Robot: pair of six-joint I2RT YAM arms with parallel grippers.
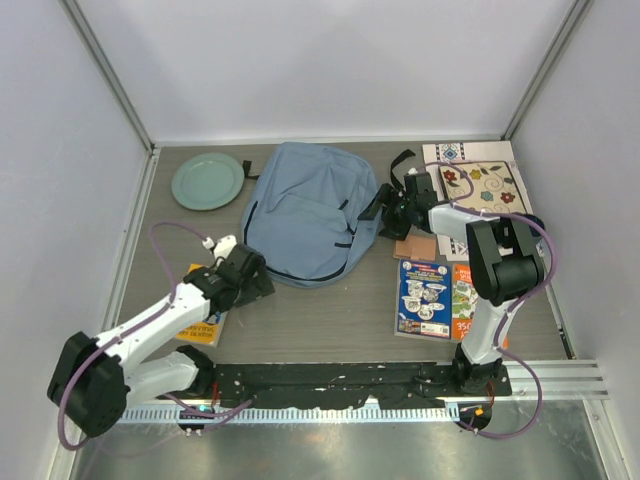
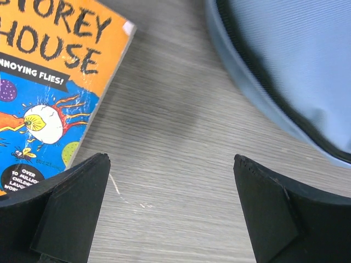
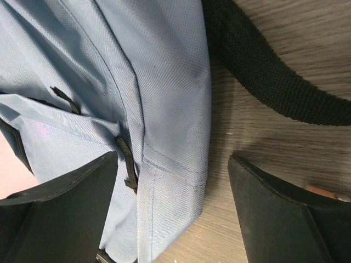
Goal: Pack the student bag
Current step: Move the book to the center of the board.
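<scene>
The light blue-grey student bag [image 1: 305, 212] lies flat in the middle of the table, with a black strap [image 3: 274, 82] trailing off its right side. My right gripper [image 1: 383, 213] is open at the bag's right edge, its jaws straddling a fold of blue fabric [image 3: 175, 164] and a small black zip pull [image 3: 129, 164]. My left gripper [image 1: 250, 283] is open and empty, low over bare table between the bag's lower left edge [image 2: 285, 71] and an orange book [image 2: 49, 82].
A green plate [image 1: 207, 180] sits at the back left. The orange book [image 1: 203, 310] lies under my left arm. At the right lie a floral patterned book [image 1: 480, 185], a small brown card [image 1: 415, 248], a blue book [image 1: 424, 298] and an orange book [image 1: 466, 300].
</scene>
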